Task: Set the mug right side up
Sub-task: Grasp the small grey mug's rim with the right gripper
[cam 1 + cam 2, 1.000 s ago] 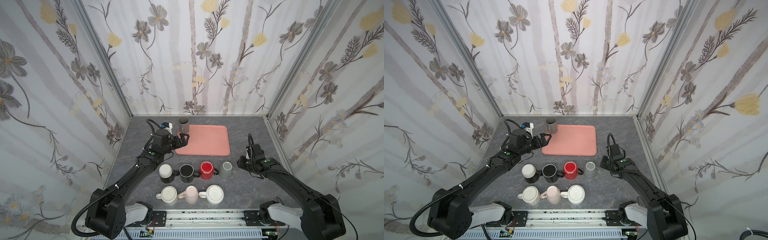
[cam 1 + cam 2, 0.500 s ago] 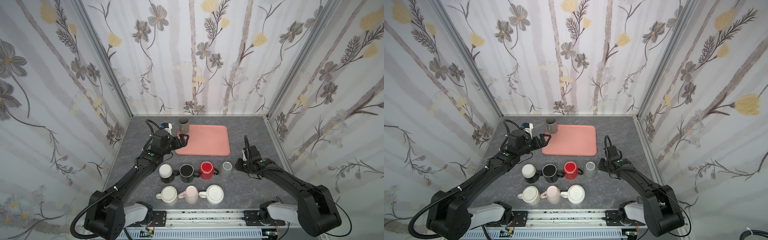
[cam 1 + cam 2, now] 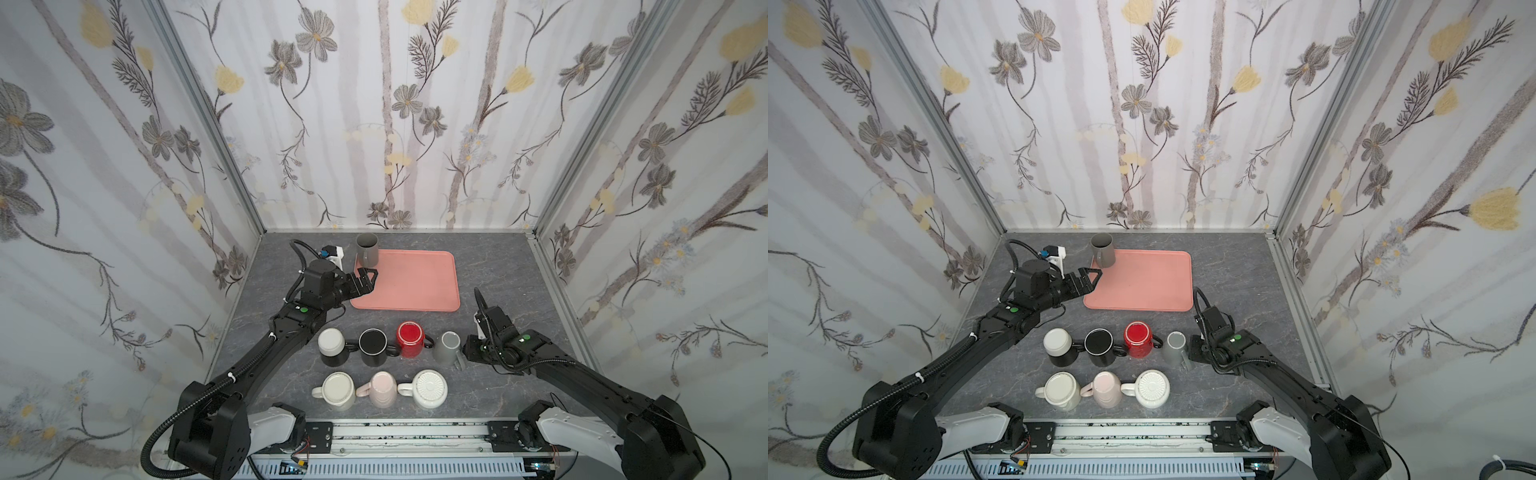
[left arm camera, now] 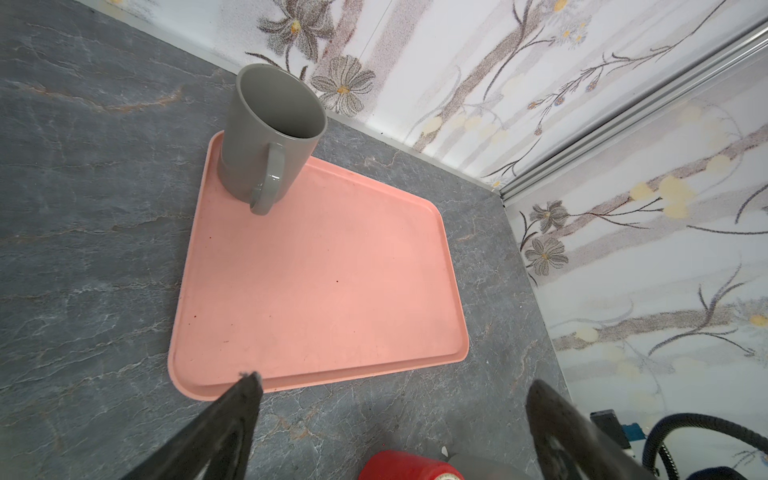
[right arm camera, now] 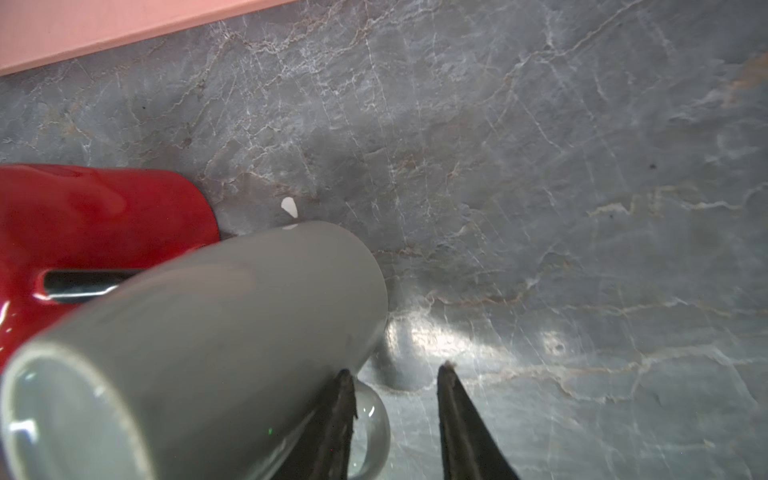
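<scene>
- Now, grey mug (image 3: 446, 347) upside down right of centre in both top views, red mug (image 3: 410, 338) beside.
- Right gripper (image 5: 395, 369) jaws part-spread astride handle (image 5: 376, 411); left gripper (image 4: 392, 380) jaws wide by tray (image 4: 332, 270).
- Handle contact unclear.

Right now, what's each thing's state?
dark gray mug: upright
light gray mug: upside down
red mug: upside down
black mug: upside down
black-and-white mug: upside down
cream mug: upside down
pink mug: upside down
ribbed mug: upside down
left gripper: jaws open
right gripper: jaws apart, straddling handle
</scene>
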Controlling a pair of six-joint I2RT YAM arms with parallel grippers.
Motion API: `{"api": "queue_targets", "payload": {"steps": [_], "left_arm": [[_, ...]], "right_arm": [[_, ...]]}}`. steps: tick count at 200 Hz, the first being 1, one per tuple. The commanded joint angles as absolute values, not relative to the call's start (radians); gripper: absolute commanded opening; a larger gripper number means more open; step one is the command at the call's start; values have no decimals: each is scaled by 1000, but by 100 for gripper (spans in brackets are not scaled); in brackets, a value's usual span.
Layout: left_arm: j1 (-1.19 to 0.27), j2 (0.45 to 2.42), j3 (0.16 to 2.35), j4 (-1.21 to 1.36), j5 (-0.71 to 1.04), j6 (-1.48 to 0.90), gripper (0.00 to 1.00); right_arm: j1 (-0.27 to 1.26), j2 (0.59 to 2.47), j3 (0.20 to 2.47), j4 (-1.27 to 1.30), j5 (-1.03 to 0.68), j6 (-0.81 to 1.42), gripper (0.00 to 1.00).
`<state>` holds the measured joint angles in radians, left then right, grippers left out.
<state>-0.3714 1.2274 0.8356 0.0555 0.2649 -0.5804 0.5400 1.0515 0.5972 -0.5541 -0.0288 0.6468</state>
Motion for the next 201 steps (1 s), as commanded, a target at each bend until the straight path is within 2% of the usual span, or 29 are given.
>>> {"api": "queue_targets", "payload": {"steps": [1,30,50,91,135,201], "left_arm": [[-370,1221,833,82,257,-587,100],[-368,1225,831,86,253,-595,100],[-368,1229,830,89,254,-600,100],[-367,1229,827,89,253,-606,100],[-367,1227,825,86,255,-611,100],[-368,1226,826,86,275,-607,100]], "right_arm": [[553,978,637,-661,68,678,42],[602,853,624,-615,37,652,59],[674,862,606,-607,24,643,60],[804,927,592,-586,71,648,56],[813,1027,600,-571,115,655,44],[857,1143,638,-541,171,634,36]]}}
